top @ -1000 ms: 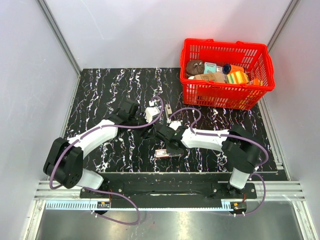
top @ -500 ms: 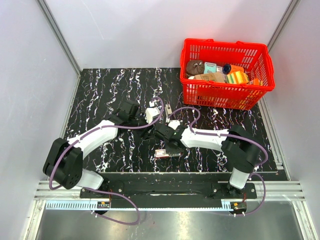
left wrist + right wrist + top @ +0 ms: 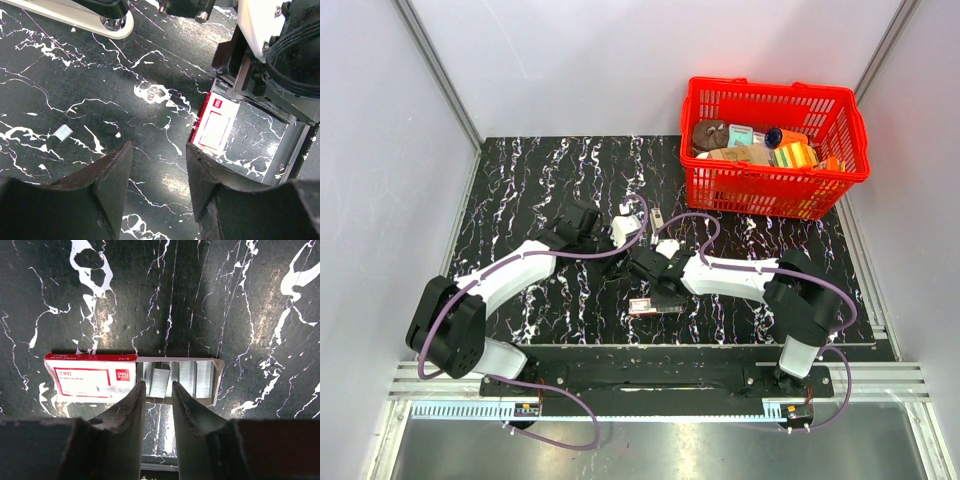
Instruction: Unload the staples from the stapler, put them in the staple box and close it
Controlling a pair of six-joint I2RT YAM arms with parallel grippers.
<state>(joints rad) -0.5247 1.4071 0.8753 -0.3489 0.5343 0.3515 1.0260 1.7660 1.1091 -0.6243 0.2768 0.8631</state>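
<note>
While left jaws hang spread and empty, right jaws narrowly parted astride staples [image 3: 160, 381]; staple box [image 3: 90, 377] open

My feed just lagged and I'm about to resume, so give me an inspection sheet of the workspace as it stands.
Surface: black marbled table; a loose staple strip lies on it.
Job's things: stapler lies flat beyond the arms, held by neither gripper.
Clutter: staple box with its tray slid out and staples showing; red basket of packaged goods at the far right.
Grippers: left gripper open and empty; right gripper over the tray, jaws narrowly apart, contact with staples unclear.
Cables: purple cables loop along both arms, one close to the stapler.
Surroundings: plain walls; nothing else seen.
</note>
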